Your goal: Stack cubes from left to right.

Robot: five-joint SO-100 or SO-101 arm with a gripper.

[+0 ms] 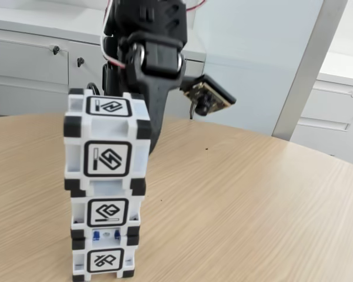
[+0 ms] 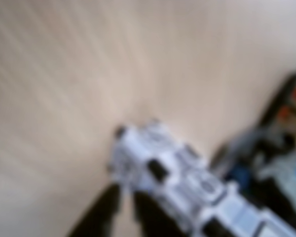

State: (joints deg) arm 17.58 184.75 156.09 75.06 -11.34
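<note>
Three cubes standing in one column on the wooden table (image 1: pixel 253 194) in the fixed view: bottom cube (image 1: pixel 104 261) sitting flat on the wood, middle cube (image 1: pixel 107 214) resting squarely on it, top cube (image 1: pixel 106 144) crowning the pile and looking a touch twisted against the two below, probably from being set down slightly off square. Stacking looking essentially done, judging by all three sharing one tower. Black arm (image 1: pixel 147 53) looming directly behind the column, with its wrist camera (image 1: pixel 207 97) jutting out to the right. Over in the wrist view, heavy blur, yet showing the white tower (image 2: pixel 163 168) stretching away toward the lower right, and the gripper (image 2: pixel 123 207) showing as two dark fingers close together, right beside the near end of the tower. Touching the cube or just off it? Impossible to tell through the blur, and equally impossible to call the gripper clenched or released. Backing off needing care, with a tall narrow stack tipping easily at a nudge.
</note>
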